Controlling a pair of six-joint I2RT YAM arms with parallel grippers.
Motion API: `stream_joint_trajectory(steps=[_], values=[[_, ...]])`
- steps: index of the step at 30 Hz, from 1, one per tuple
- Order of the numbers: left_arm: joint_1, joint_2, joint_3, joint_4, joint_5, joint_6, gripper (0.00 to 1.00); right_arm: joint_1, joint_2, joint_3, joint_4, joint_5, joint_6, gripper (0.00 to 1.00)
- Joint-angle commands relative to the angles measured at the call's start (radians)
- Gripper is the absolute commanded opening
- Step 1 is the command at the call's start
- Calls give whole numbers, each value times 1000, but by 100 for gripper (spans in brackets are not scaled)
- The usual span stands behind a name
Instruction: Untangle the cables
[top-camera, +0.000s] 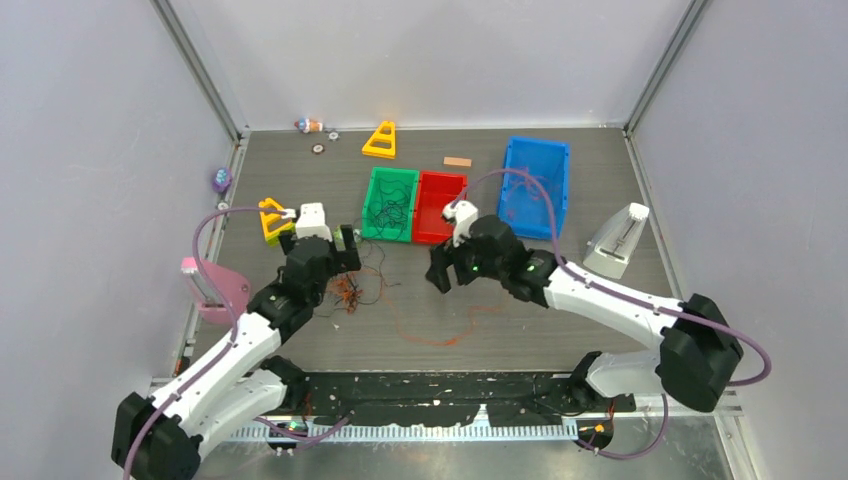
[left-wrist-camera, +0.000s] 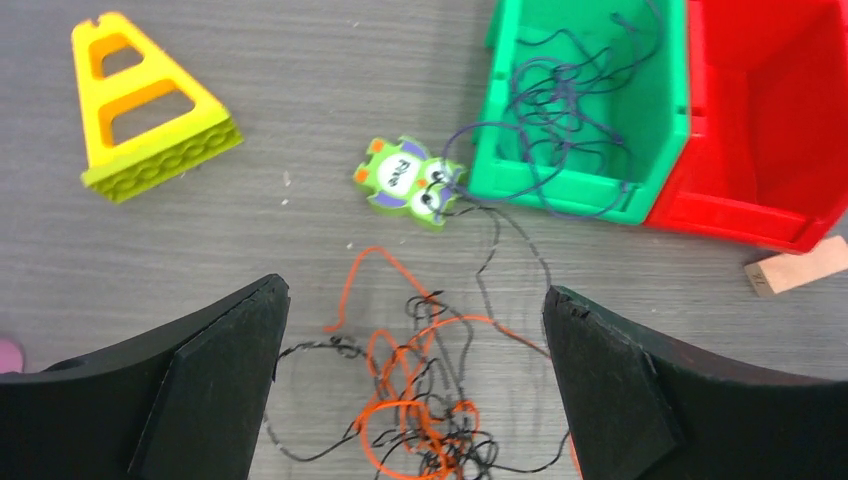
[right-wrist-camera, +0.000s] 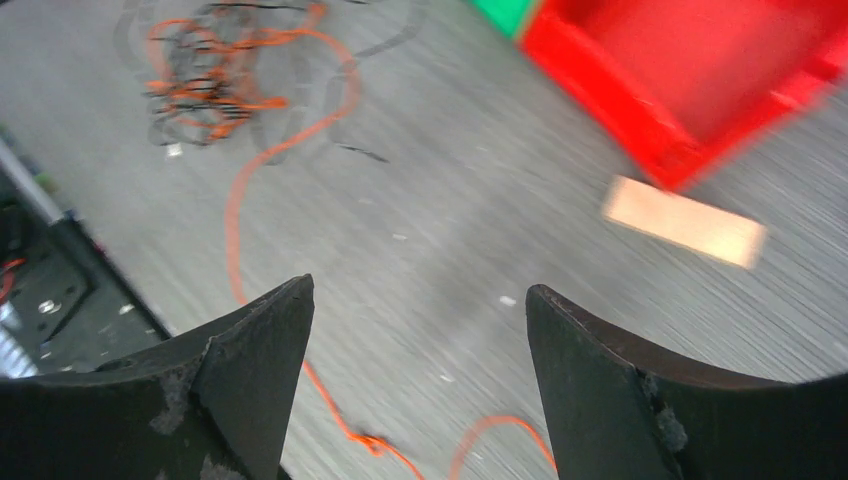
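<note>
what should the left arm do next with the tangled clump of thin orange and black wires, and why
Probably lower the left gripper onto the tangled clump of thin orange and black wires and close on one orange loop. Its jaws stand open and empty right above the clump, while the right gripper, also open and empty, hangs over a single loose orange strand.
</note>
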Motion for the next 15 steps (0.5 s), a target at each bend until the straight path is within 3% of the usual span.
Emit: stream_joint_trajectory(steps=[1,11,15], values=[[88,-55,29,-234,163,-135,100,135,63,21,222,-43,29,80],[132,-54,-8,-300,320,-179,100,331,344,124,332,8,29,72],[133,-35,-17,-307,329,-187,99,350,409,148,333,66,34,57]])
